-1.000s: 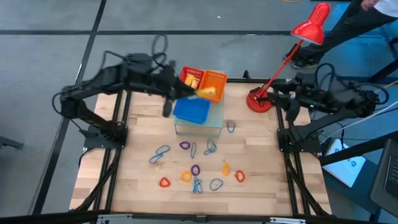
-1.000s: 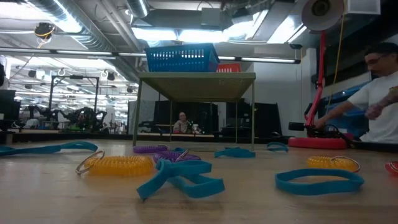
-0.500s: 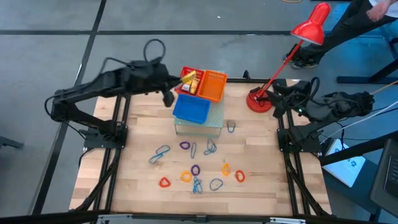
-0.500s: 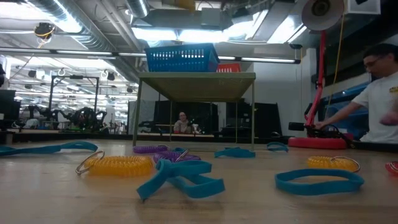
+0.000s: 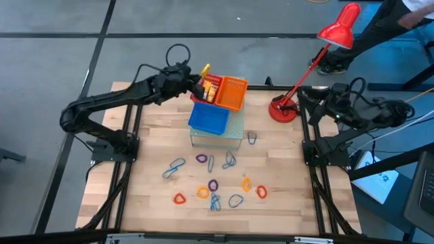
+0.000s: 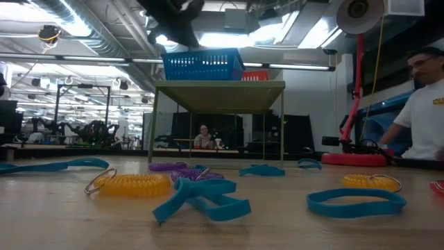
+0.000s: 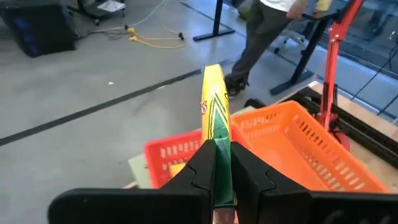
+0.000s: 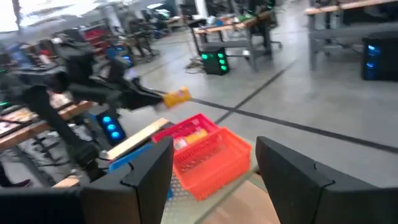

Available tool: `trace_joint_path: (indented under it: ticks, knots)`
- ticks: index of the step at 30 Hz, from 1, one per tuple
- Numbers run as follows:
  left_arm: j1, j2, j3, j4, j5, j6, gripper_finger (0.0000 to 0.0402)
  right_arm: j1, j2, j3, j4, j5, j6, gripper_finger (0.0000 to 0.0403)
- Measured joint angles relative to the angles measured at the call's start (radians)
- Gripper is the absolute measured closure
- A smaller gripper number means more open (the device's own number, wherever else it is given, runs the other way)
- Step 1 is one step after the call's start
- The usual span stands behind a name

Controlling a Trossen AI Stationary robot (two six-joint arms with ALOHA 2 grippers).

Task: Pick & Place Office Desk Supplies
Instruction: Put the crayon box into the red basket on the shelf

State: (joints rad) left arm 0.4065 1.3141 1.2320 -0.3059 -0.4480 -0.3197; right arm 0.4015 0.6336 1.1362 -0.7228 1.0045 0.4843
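My left gripper (image 5: 201, 78) is shut on a small yellow block (image 5: 205, 70) with green markings, above the red mesh basket (image 5: 211, 88) on the raised stand. In the left wrist view the block (image 7: 213, 106) stands out past the fingers, over the red basket (image 7: 166, 155). A second yellow piece (image 7: 176, 168) lies inside that basket. Several thin loops (image 5: 213, 183) in blue-grey, purple, orange and red lie flat on the wooden table; they also show in the low view (image 6: 205, 198). My right gripper (image 8: 214, 149) is open and empty at the table's right edge (image 5: 302, 103). My left gripper pinches the yellow block's near end (image 7: 217, 152) between its two fingers, one on each broad face. The fingers (image 7: 200, 163) come about level from the table's left and lie along the block. The block sticks out past the fingertips, on edge, lifted clear above the red basket.
An orange basket (image 5: 232, 93) and a blue basket (image 5: 208, 120) stand beside the red one on the small stand (image 5: 217, 139). A red desk lamp (image 5: 285, 108) stands at the far right. A person (image 6: 423, 104) is beyond the table's right side.
My left gripper has carried the yellow block from over the orange basket's near edge toward the table's far edge and a little left, so that it is now above the red basket. It has stayed shut on the block.
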Motion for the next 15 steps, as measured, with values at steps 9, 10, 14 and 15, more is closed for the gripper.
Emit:
trace_joint_path:
  ticks: [9,10,14,15]
  knots:
    - [0.001,0.124,0.0,0.043,0.026,-0.033,0.0373,0.0,-0.001,0.0,0.128,-0.001,-0.145,0.0172]
    - [0.002,0.128,0.0,0.042,0.023,-0.033,0.0373,0.0,-0.002,0.0,0.129,-0.001,-0.145,0.0172]
    - [0.013,0.133,0.0,0.035,0.022,-0.037,0.0371,0.0,-0.002,0.0,0.143,0.0,-0.148,0.0172]
    - [0.015,0.132,0.0,0.034,0.023,-0.04,0.0368,0.0,-0.002,0.0,0.148,0.0,-0.149,0.0172]
